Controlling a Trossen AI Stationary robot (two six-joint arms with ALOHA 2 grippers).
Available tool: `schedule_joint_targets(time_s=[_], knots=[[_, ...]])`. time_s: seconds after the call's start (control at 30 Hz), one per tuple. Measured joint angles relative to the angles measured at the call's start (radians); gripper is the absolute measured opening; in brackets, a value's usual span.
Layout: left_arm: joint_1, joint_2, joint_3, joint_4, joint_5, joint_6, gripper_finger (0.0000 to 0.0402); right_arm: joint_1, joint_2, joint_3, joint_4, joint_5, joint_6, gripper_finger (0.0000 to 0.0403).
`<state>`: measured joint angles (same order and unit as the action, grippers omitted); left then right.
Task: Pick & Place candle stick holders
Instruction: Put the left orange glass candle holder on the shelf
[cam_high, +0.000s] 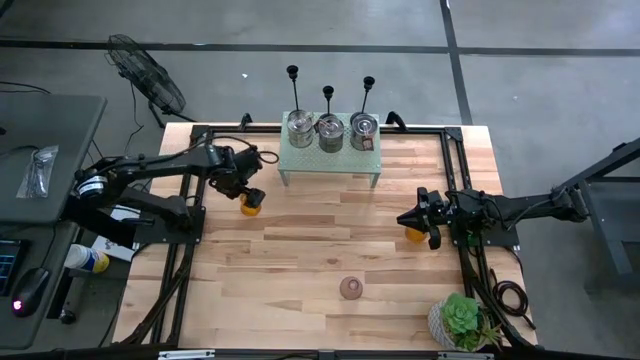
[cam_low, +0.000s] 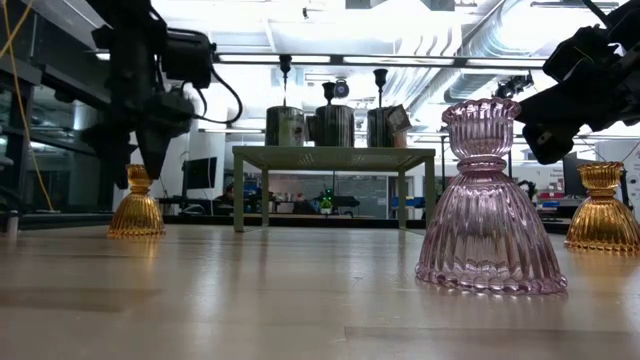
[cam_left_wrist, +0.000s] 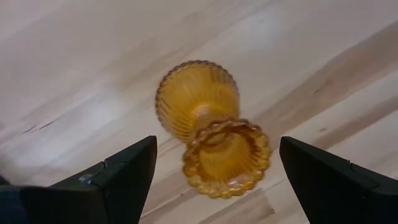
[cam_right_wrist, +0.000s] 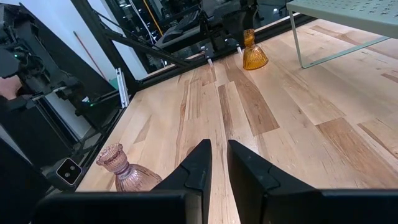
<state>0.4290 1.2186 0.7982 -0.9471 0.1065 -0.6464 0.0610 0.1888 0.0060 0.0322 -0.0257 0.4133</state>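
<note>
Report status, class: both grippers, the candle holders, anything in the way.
Left gripper open over amber holder. Right gripper shut, empty, beside second amber holder. Pink holder untouched. Nothing blocking.

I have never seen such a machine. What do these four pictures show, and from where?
Two robot arms work at a wooden table. One picture looks from above, one level across the table, two from cameras on the wrists. The left arm holds open jaws over an amber glass candle holder, gripping nothing. The right arm, jaws shut and empty, is beside a second amber holder. A pink holder stands apart. Three black-knobbed rods stand in tins on a small stand.
</note>
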Motion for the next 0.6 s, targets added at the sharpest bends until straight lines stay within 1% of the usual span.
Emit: schedule_joint_targets(time_s=[0.23,0.33,0.47,0.6], knots=[[0.002,0.005,0.008,-0.007,-0.018,-0.016,0.0329,0.000,0.000,0.000,0.000,0.000,0.000,0.0044],[0.002,0.005,0.030,-0.005,-0.020,-0.017,0.0312,0.000,0.000,0.000,0.000,0.000,0.000,0.0044],[0.002,0.005,0.050,-0.005,-0.019,-0.017,0.0279,0.000,0.000,0.000,0.000,0.000,0.000,0.0044],[0.002,0.005,0.053,-0.040,-0.009,-0.013,0.0253,0.000,0.000,0.000,0.000,0.000,0.000,0.0044]])
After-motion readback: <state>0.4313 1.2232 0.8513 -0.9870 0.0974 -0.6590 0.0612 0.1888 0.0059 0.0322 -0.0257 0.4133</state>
